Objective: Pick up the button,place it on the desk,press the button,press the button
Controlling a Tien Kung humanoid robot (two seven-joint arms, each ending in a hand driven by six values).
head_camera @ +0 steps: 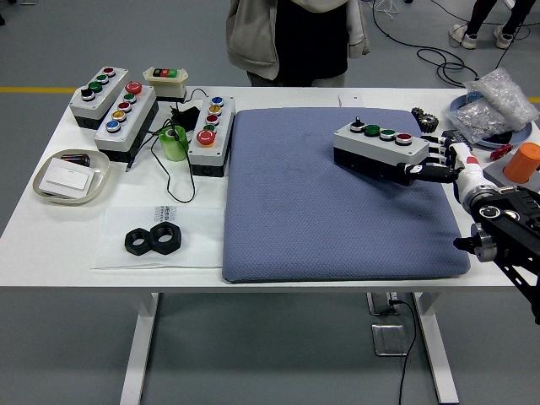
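A grey button box point(378, 145) with a black switch and green, green and red buttons hangs tilted over the right half of the blue mat point(329, 198). My right hand point(428, 168) is shut on its right end, the black fingers point(419, 172) curled under and around the box. The arm comes in from the lower right. My left arm is out of view. A person point(295, 38) stands at the far side, hands not reaching in.
Three more button boxes point(126, 116) and a small one point(165, 79) stand at the back left, beside a green tape roll point(175, 143), a tray point(71, 176) and black nuts point(154, 240). Bagged parts point(494, 101), an orange cylinder point(522, 162) and gears crowd the right edge.
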